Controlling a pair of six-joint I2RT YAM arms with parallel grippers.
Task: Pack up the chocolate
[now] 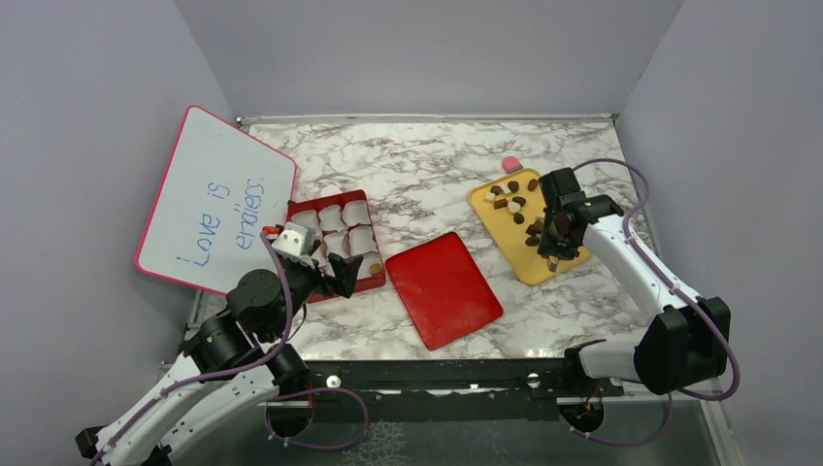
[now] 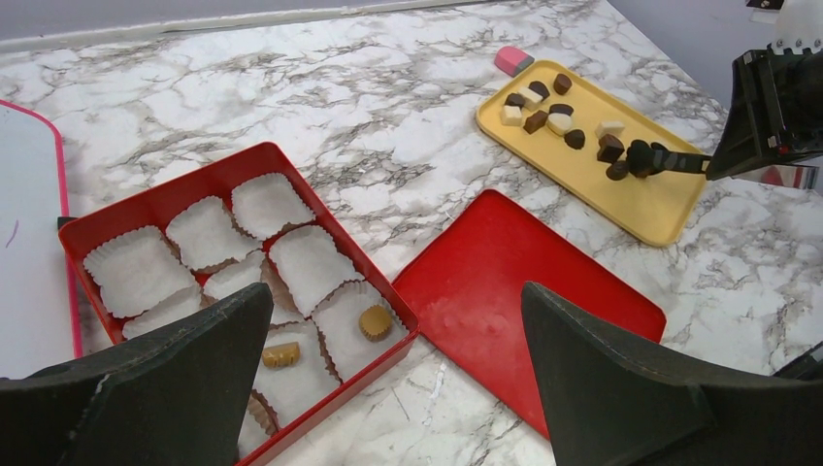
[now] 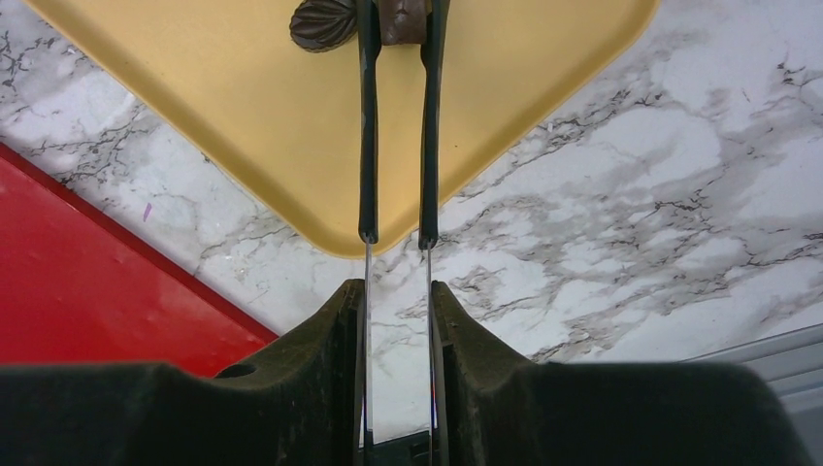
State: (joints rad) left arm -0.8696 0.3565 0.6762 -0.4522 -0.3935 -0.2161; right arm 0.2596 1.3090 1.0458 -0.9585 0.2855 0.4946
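- The left gripper (image 2: 396, 301) is held above the near end of the red box (image 2: 165, 191). Its fingers (image 2: 194, 379) are spread wide, with nothing between them.
- The box is lined with white paper cups (image 2: 311, 262). Two tan pieces (image 2: 376, 321) are seen in the near cups, one to a cup.
- A red lid (image 2: 505, 272) is laid flat on the table (image 2: 388, 97), between the box and the yellow tray (image 3: 243, 116).
- The right gripper (image 3: 399, 15) is lowered over the tray, and a brown piece (image 3: 403, 19) is pinched between the tips of the tongs it holds. A dark leaf-shaped piece (image 3: 325, 21) lies just left of it.
- Whether the pinched piece is lifted off the tray cannot be told.
- The other chocolate (image 1: 517, 202), dark, tan and white, is scattered over the tray's far half.
- A pink block (image 1: 511, 163) is seen just beyond the tray's far corner.
- A whiteboard (image 1: 213, 199) with handwriting is propped against the left wall.
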